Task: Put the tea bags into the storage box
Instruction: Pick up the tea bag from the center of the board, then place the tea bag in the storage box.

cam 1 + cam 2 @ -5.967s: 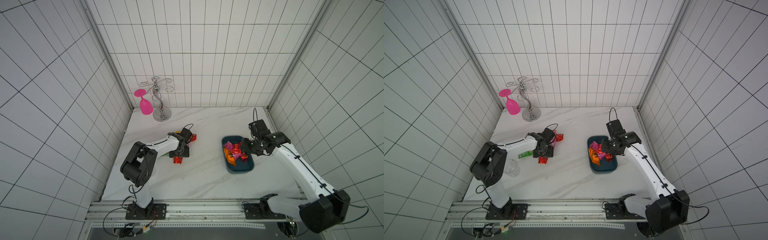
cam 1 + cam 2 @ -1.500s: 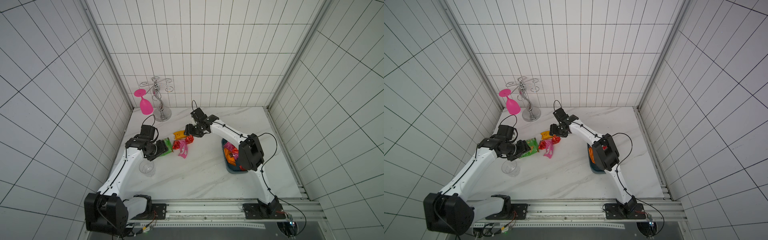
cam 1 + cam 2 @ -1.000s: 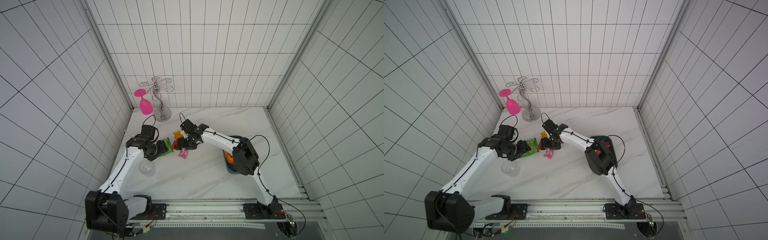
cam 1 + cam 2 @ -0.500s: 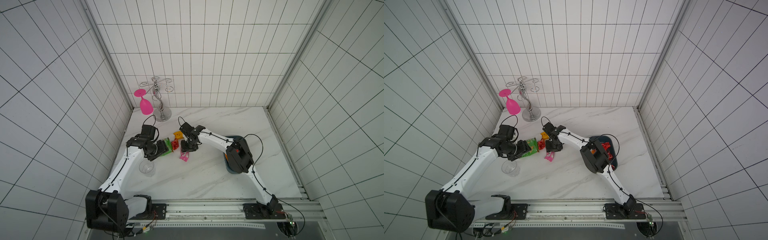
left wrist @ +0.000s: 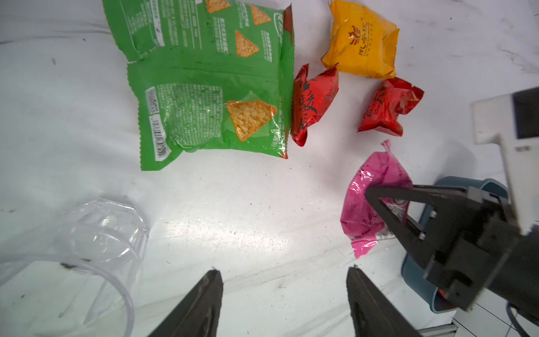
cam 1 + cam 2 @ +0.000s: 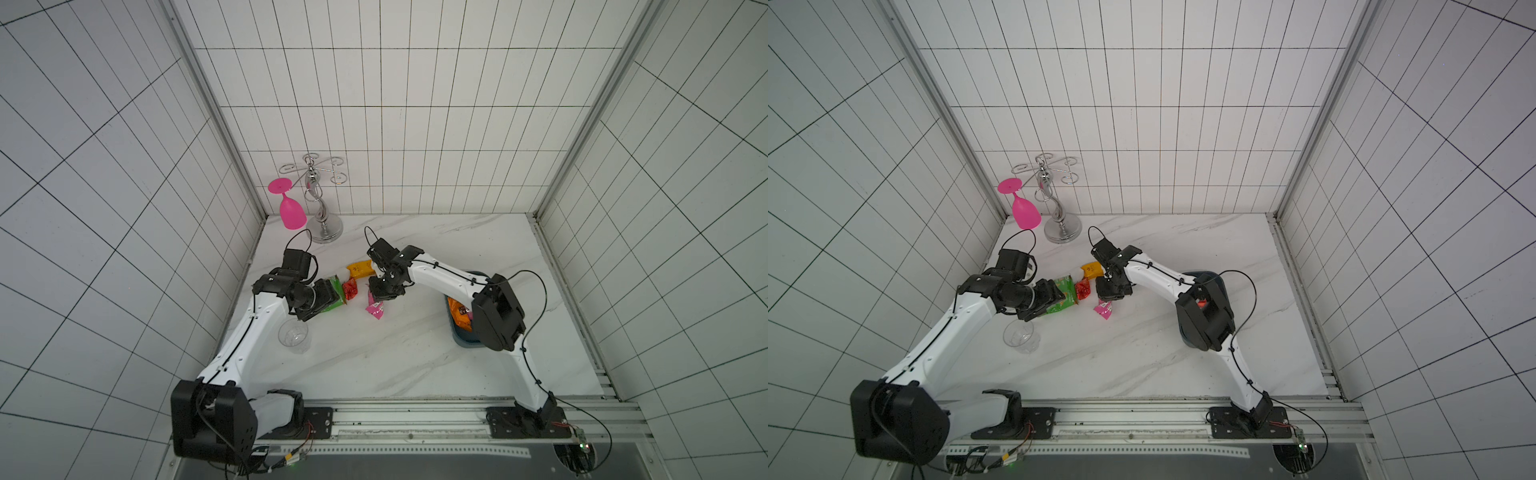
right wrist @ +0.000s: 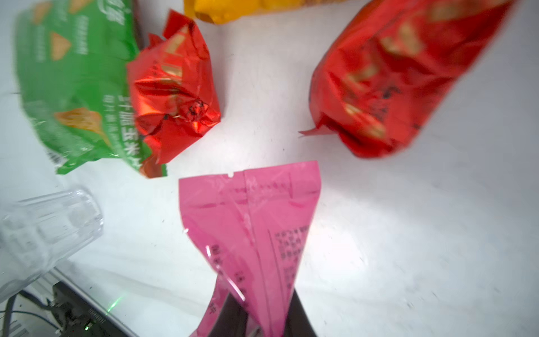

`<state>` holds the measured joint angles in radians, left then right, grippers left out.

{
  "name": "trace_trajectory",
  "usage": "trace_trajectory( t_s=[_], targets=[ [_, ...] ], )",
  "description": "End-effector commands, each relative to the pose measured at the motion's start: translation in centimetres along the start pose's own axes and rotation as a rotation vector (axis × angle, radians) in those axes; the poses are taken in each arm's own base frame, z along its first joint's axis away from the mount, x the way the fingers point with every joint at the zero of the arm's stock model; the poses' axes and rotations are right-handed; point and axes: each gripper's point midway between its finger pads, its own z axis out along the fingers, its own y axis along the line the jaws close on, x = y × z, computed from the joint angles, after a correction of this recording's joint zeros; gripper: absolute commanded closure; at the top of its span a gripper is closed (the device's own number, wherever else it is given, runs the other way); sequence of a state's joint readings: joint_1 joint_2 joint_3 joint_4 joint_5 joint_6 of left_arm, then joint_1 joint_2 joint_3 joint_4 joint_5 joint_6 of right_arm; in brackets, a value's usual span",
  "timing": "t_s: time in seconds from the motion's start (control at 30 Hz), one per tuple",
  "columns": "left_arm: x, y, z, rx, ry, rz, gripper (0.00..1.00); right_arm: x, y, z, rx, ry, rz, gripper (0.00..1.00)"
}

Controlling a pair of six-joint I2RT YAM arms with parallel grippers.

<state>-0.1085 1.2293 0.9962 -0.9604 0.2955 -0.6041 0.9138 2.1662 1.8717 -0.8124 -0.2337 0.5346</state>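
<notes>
Right arm stretched across the worktop (image 6: 374,365), right fingers (image 7: 233,321) clamped on the pink bag (image 7: 250,221); left fingers (image 5: 204,300) apart, empty.
Right elbow sits above the box (image 6: 457,336) on the worktop's right side and hides most of it in both top views. The forearm reaches left, wrist pointing down. Left arm is bent, wrist low over the green bag (image 5: 210,87), near the cup (image 6: 294,336). Left wrist view shows the loose pile clearly: red bag (image 5: 313,102), second red bag (image 5: 388,108), orange bag (image 5: 361,40), all well apart from the box. Both wrist views show the pinch on the pink bag's end.
</notes>
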Motion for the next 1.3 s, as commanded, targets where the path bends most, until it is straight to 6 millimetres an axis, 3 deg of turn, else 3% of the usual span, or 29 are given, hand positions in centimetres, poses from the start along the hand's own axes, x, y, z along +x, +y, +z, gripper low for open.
trace_trajectory(
  t_s=[0.0,0.23,0.4,0.57,0.7,0.83,1.1,1.27],
  targets=[
    [0.0,-1.9,0.6,0.103,0.023,0.001,0.29,-0.1,-2.9,-6.0,0.036,-0.093,0.016,0.84],
    [1.0,-5.1,2.4,0.121,0.066,0.087,0.29,3.8,-11.8,-12.3,0.126,-0.169,0.189,0.84],
    [1.6,-7.6,3.9,0.115,0.087,0.141,0.29,8.7,-17.8,-15.9,0.233,-0.192,0.322,0.85],
    [2.5,-9.4,5.0,0.112,0.107,0.17,0.29,14.0,-21.5,-17.4,0.344,-0.166,0.417,0.86],
    [3.1,-10.0,5.8,0.103,0.121,0.173,0.29,17.0,-23.3,-16.9,0.365,-0.15,0.498,0.86],
    [3.3,-10.3,6.1,0.092,0.124,0.175,0.29,17.6,-24.1,-15.3,0.364,-0.124,0.52,0.85],
    [2.8,-10.4,5.5,0.061,0.109,0.198,0.29,14.9,-24.6,-13.3,0.34,-0.18,0.556,0.85],
    [3.0,-9.9,5.5,0.05,0.11,0.187,0.29,14.3,-24.8,-12.5,0.339,-0.144,0.564,0.56]
  ],
)
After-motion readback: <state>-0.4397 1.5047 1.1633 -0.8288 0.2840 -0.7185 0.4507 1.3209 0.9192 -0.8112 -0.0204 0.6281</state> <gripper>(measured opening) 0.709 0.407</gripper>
